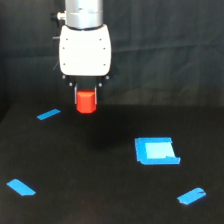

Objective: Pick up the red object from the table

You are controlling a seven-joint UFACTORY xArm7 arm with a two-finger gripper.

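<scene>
A blue tape strip [191, 196] is lying nearest the camera at the lower right of the frame, with another tape piece [21, 187] sitting at the lower left on the table [90, 170]. The red object [86, 101] is hanging in the upper centre-left of the frame, raised clear of the surface. The gripper [86, 96] is clamping it between its dark fingers. A third strip [48, 114] is lying left of it, and a blue-edged square patch [156, 150] is sitting right of centre.
</scene>
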